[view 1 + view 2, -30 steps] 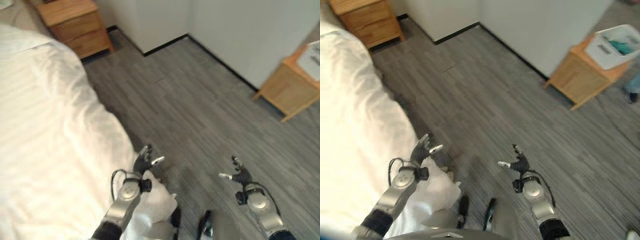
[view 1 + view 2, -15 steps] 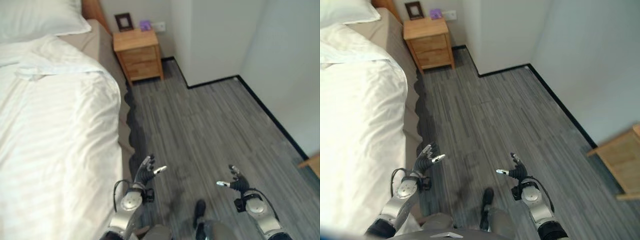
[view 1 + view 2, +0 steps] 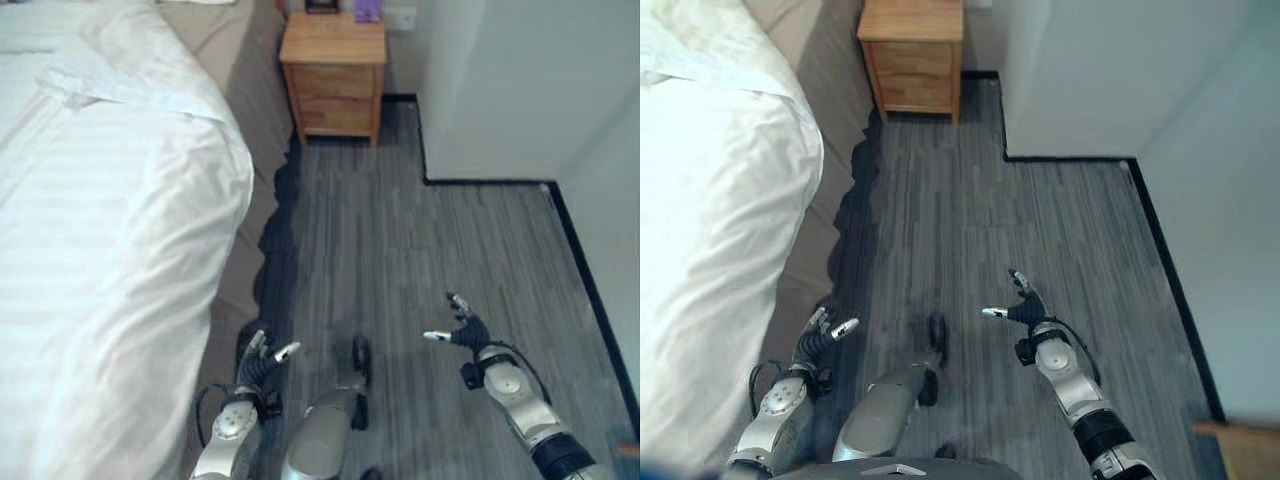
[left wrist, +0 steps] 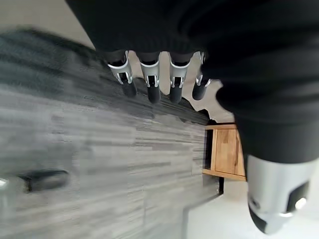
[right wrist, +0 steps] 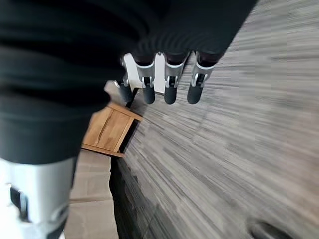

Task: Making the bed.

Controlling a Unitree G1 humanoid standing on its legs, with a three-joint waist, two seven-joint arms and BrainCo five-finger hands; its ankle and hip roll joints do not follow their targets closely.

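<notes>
Our left hand (image 3: 262, 358) hangs empty, fingers relaxed, low beside the bed's (image 3: 230, 290) near side edge; our right hand (image 3: 462, 332) is spread, holding nothing, over the floor (image 3: 420, 260). The white duvet (image 3: 110, 230) covers the mattress, its top fold rumpled, its side hanging unevenly. We judge smoothing remains. A nightstand (image 3: 334, 79) stands by the head corner.

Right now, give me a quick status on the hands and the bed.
Left hand open, empty, low beside the bed. Right hand open, empty, over the floor. White duvet lies on the bed, untouched. Wooden nightstand stands ahead at the wall.
</notes>
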